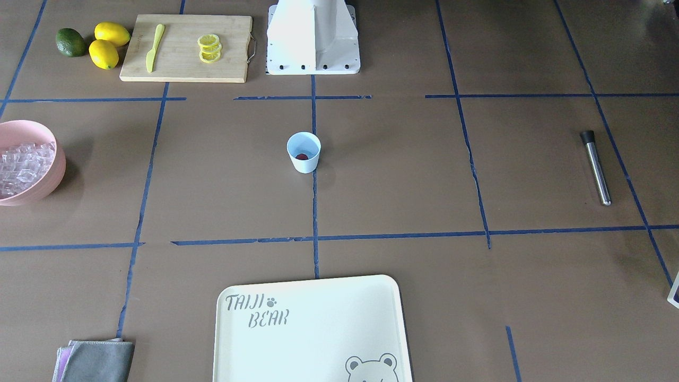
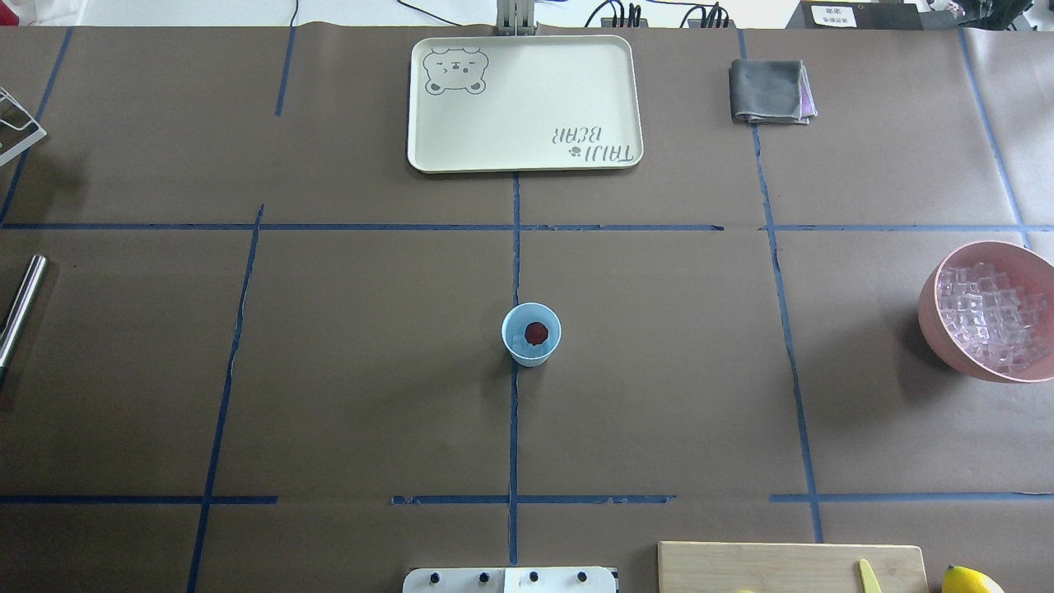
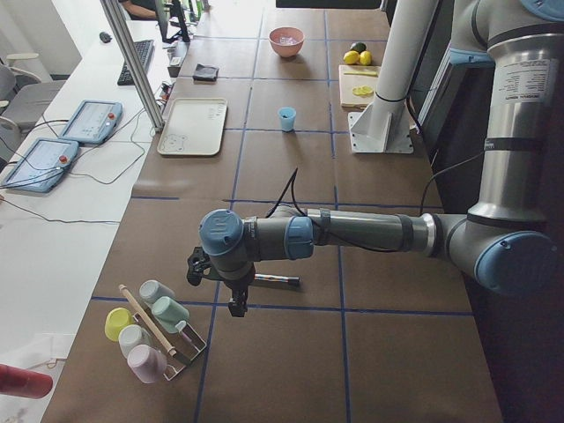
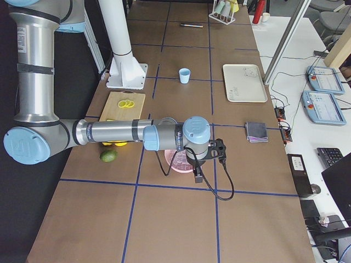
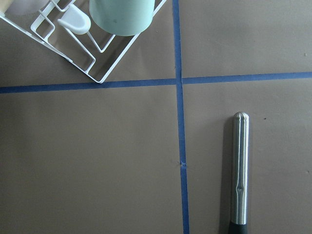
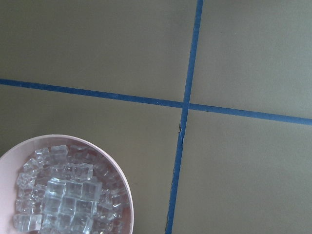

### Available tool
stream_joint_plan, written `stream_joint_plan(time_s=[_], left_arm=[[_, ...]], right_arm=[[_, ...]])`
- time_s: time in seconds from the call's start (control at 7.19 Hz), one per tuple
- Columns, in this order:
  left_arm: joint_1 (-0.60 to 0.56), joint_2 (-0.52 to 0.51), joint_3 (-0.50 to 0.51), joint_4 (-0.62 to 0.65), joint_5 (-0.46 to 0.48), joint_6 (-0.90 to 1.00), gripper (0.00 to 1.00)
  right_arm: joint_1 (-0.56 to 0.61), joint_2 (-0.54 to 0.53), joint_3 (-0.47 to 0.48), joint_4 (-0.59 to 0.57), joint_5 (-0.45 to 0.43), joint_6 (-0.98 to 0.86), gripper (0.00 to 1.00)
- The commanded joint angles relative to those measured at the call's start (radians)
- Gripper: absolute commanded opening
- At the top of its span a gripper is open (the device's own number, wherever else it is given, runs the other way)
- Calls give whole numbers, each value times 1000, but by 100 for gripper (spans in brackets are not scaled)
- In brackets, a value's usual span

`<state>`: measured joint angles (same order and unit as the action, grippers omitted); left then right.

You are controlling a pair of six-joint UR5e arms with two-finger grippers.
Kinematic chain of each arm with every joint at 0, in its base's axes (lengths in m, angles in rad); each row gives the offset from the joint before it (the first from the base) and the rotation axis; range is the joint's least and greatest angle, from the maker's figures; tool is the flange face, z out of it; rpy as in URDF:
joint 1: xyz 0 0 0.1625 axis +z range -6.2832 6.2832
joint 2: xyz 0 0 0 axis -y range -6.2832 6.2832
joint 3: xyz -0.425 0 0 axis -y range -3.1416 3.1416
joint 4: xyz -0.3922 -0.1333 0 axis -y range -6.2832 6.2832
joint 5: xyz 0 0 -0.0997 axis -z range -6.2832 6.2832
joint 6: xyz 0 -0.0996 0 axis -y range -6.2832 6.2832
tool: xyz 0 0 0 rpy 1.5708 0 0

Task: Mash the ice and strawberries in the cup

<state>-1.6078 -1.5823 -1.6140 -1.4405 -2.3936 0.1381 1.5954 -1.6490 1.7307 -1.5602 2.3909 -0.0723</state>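
In tapered plastic cup [image 2: 531, 346], bumpy strawberry [image 2: 536, 332]

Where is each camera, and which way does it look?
Front-facing: across the table, facing the base; cup central.
Overhead: behind the robot, looking down; base plate below.
Exterior left: table's end; left arm near.
Exterior right: opposite end; right arm near.
Left wrist: down on metal rod; no body.
Right wrist: down on ice in bowl; no body.
Exteriors share the cup.

A pink bowl [image 6: 111, 161] sits on the brown table [image 6: 253, 175]. It is full of clear ice cubes [image 6: 63, 197]. Up and to the right of the bowl, two blue tape lines [image 6: 185, 105] cross.
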Motion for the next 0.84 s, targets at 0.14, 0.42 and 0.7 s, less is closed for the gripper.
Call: stream_joint_plan(time_s=[0.14,0.42,0.7], left_arm=[[0,-5,2,0,1,0,100],[0,-7,2,0,1,0,100],[0,-8,3,0,1,0,100]], right_arm=[[0,-26,-10,-9,1,-1,99],[0,-37,-16,-9,1,-1,99],[2,-34,-14,-6,1,-1,99]])
